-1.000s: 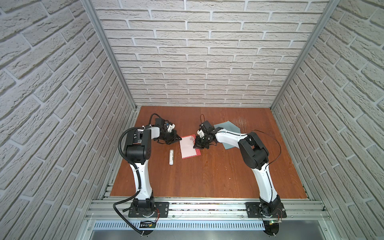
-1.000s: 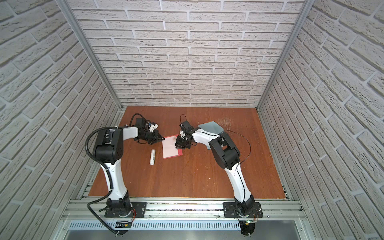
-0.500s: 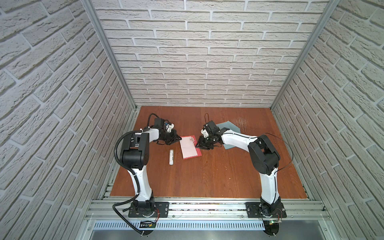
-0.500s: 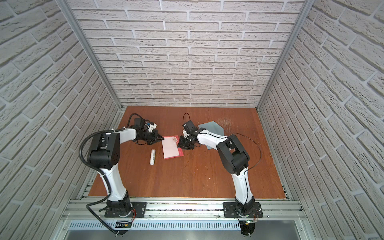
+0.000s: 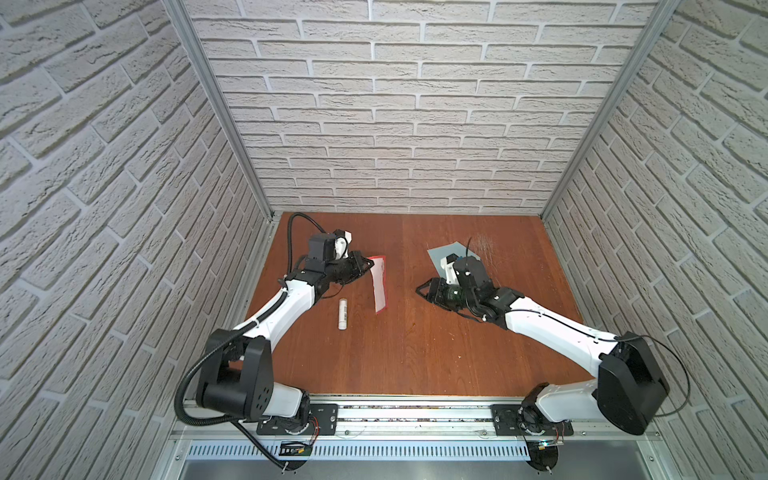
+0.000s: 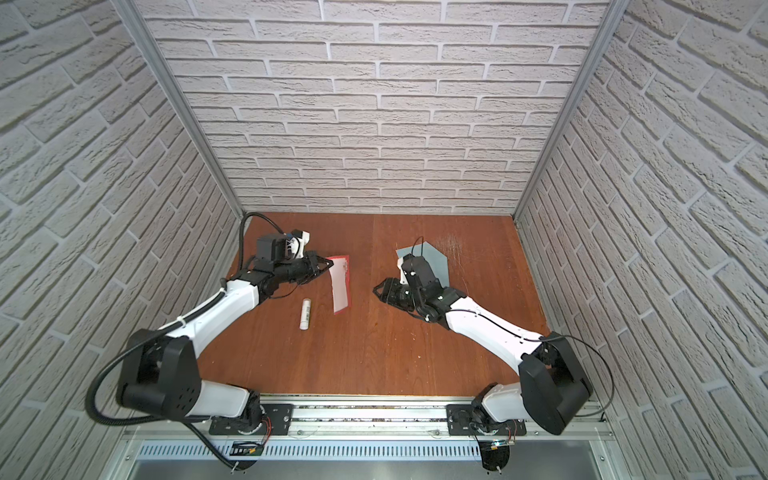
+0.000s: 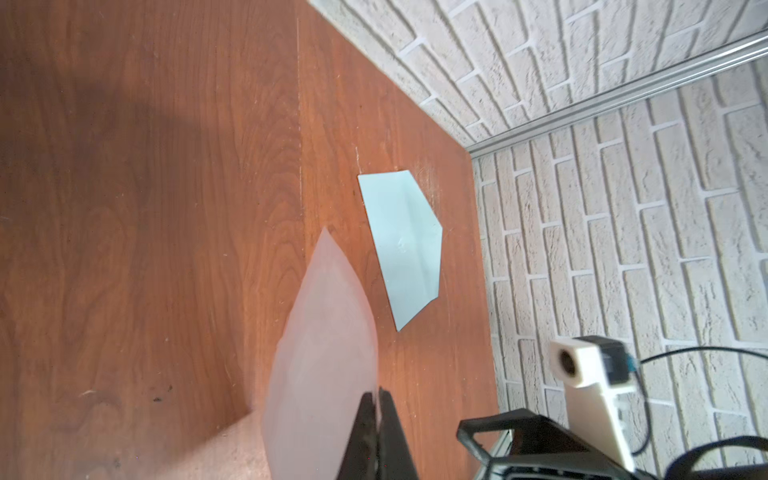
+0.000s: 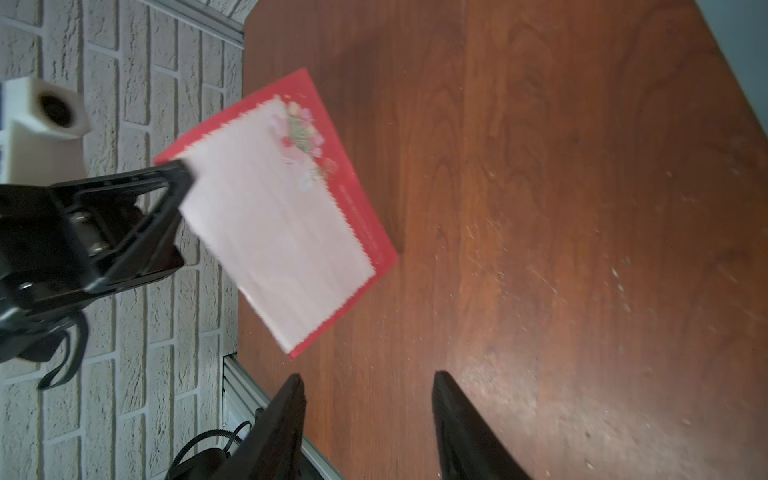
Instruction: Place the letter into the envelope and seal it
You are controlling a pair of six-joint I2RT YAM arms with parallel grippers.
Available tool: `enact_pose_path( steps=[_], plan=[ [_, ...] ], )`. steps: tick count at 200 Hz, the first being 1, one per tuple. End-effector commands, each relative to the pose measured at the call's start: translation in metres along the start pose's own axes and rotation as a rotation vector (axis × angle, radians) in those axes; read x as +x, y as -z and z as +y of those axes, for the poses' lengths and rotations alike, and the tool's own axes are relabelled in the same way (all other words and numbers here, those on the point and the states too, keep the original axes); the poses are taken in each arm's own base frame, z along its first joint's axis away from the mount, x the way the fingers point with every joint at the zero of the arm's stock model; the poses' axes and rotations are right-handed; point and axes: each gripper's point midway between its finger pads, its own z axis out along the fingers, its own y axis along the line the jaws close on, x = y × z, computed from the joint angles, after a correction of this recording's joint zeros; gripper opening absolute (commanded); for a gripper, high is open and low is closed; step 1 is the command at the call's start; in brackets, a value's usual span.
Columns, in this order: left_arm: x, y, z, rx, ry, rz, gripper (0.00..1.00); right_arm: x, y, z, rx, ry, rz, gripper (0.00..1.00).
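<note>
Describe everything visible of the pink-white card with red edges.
The pink-white rectangular paper card looks thin, with zigzag-cut red strips along three edges and a small floral ornament in one corner. The shut left claw pinches one corner, holding it tilted above the brown wooden table; whether its far corner touches the wood cannot be told. Nothing else touches it.

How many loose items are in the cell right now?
3. The letter hangs pinched in the left hand; the envelope lies flat, far right on the table; a white stick lies near the letter. The arms could hide something small.
</note>
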Motion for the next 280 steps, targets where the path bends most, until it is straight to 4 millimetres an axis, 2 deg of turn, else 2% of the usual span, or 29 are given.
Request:
enact_pose_path(
  steps=[1,45,79,132,187,230,253,280],
  plan=[
    [-0.025,0.013,-0.031,0.072,0.035,-0.193,0.0,-0.014,0.016,0.011,-0.087,-0.105,-0.129,0.55],
    [-0.032,0.023,-0.068,0.202,0.058,-0.33,0.0,-0.01,0.018,0.008,-0.153,-0.209,-0.156,0.62],
    [-0.037,0.024,-0.077,0.252,0.086,-0.374,0.0,-0.015,0.013,0.019,-0.212,-0.254,-0.157,0.65],
    [-0.038,0.01,-0.083,0.366,0.17,-0.388,0.0,-0.025,-0.007,0.026,-0.37,-0.38,-0.191,0.68],
    [-0.036,-0.003,-0.093,0.466,0.22,-0.381,0.0,-0.033,-0.027,0.031,-0.53,-0.498,-0.195,0.79],
    [-0.031,-0.011,-0.095,0.471,0.221,-0.362,0.0,-0.038,-0.038,0.033,-0.617,-0.55,-0.196,0.76],
    [-0.028,-0.015,-0.094,0.473,0.226,-0.355,0.0,-0.046,-0.039,0.04,-0.729,-0.578,-0.215,0.71],
    [-0.026,-0.02,-0.091,0.475,0.233,-0.345,0.0,-0.047,-0.041,0.043,-0.735,-0.573,-0.213,0.65]
  ],
)
